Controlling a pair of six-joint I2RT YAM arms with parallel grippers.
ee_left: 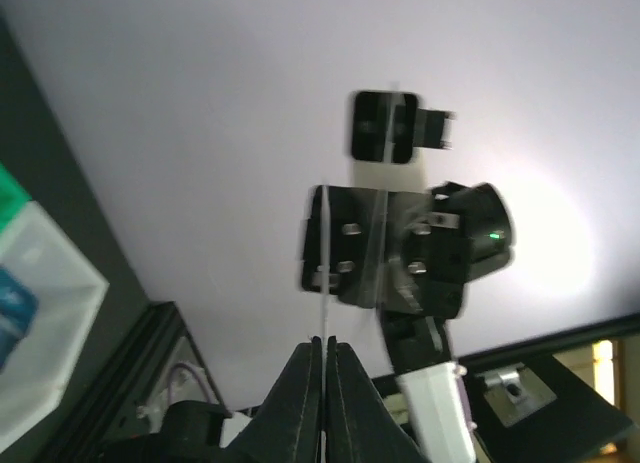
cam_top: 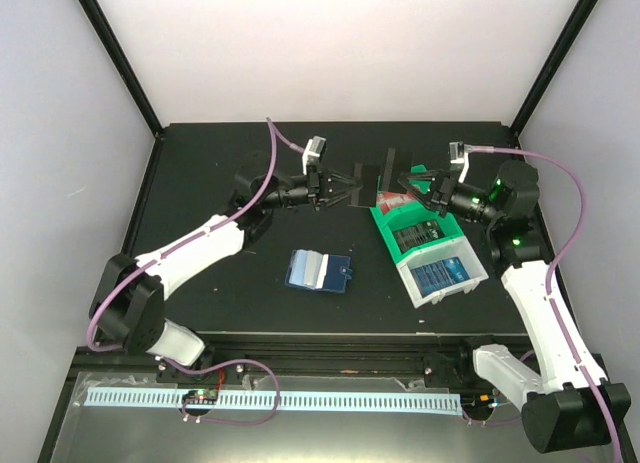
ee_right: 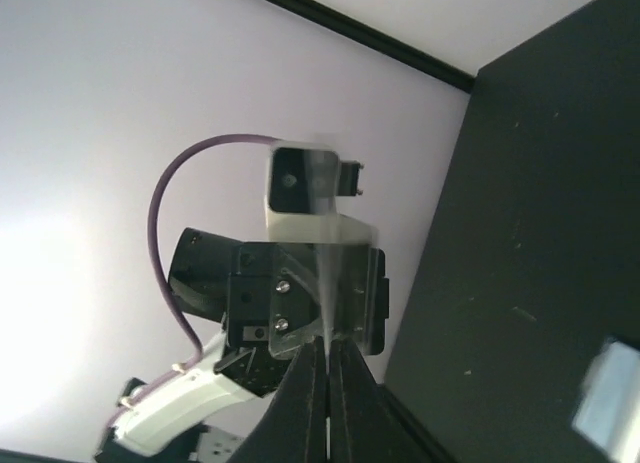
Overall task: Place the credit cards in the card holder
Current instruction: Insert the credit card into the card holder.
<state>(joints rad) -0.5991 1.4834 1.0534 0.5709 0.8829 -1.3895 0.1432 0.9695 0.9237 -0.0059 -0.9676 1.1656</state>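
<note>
Both arms are reaching out over the middle of the black table (cam_top: 210, 153), and their ends are meeting nose to nose above its far half. The left gripper (cam_top: 350, 190) is pointing to the right with its two fingers pressed tight together. Its own camera shows them pinching a credit card (ee_left: 325, 263), which is turned edge-on, so it reads as one thin pale line rising from between the fingertips. The right gripper (cam_top: 410, 186) is pointing left at it, and its fingers are clamped together too. In its own camera a thin, blurred sheet is running up out of the tips in the same edge-on way, so each gripper looks to be gripping its own card. From overhead a red-and-white sliver is showing right at the right gripper's tip; I cannot tell for certain that it is the card held there. The two cards are hanging in the air, one at each gripper's tip, touching nothing else. The card holder (cam_top: 320, 270) is lying open and flat on the table, nearer to the arm bases and well apart from both grippers, with a lighter blue half on the left and a dark navy half on the right. To the right of it, under the right arm, a green bin (cam_top: 383, 231) is sitting with dark cards (cam_top: 420, 233) inside. Touching its near side, a white bin (cam_top: 450, 293) is holding blue cards (cam_top: 443, 274).
</note>
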